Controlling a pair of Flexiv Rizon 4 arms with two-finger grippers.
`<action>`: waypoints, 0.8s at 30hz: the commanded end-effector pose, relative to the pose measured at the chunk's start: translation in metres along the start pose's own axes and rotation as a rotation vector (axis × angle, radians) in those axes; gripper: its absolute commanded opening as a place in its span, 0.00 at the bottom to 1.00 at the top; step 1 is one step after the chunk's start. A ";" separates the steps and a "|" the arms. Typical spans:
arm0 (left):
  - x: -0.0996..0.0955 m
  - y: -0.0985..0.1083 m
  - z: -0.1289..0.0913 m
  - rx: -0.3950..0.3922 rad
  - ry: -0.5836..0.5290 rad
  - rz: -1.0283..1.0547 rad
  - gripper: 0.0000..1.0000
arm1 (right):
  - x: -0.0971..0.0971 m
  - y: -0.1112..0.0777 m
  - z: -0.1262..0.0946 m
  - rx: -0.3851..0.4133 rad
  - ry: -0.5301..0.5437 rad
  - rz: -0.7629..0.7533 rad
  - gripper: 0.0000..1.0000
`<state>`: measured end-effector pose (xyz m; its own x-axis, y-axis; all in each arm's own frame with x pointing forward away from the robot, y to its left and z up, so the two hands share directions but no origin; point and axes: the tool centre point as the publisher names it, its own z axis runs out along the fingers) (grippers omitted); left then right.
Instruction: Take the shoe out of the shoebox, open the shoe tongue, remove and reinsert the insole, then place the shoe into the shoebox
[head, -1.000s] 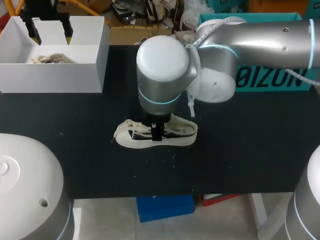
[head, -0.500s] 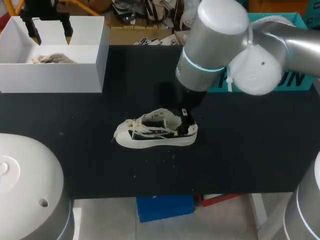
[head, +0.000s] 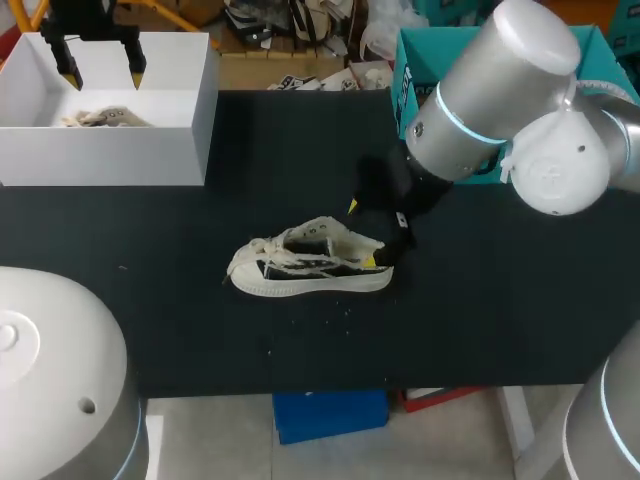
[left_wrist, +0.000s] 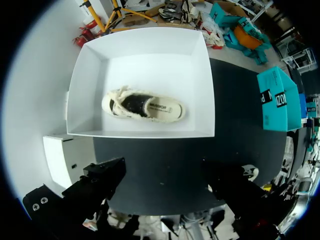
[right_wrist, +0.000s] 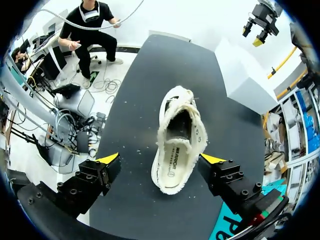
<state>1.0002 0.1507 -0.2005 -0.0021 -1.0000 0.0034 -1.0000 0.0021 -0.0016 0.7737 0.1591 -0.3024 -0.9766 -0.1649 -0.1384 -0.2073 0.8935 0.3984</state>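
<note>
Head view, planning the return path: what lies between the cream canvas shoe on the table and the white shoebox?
Only bare black tabletop separates the cream canvas shoe from the white cardboard shoebox, per the head view.

A table (head: 520, 320) with a matt black top lay under the right gripper (head: 361, 235) and ran on well past it on every side. Its surface was flat and plain, softly and evenly lit, and it looked greyer from the right wrist view. Small pale specks (head: 346, 306) lay scattered on the top near the gripper, towards the table's front edge. Close behind the gripper, towards the far edge, a teal box (head: 410, 80) stood on the table.
</note>
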 end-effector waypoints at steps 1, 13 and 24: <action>0.000 0.000 -0.001 -0.002 -0.002 -0.001 1.00 | 0.001 -0.002 0.001 -0.028 -0.002 0.000 1.00; 0.000 0.000 -0.001 -0.002 -0.002 -0.001 1.00 | 0.000 -0.012 0.004 -0.080 0.010 0.034 1.00; 0.000 0.000 -0.001 -0.002 -0.002 -0.001 1.00 | -0.009 -0.030 0.001 -0.122 -0.016 0.066 1.00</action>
<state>1.0002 0.1507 -0.2005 -0.0021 -1.0000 0.0034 -1.0000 0.0021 -0.0016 0.7911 0.1420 -0.3074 -0.9872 -0.1079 -0.1173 -0.1521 0.8575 0.4915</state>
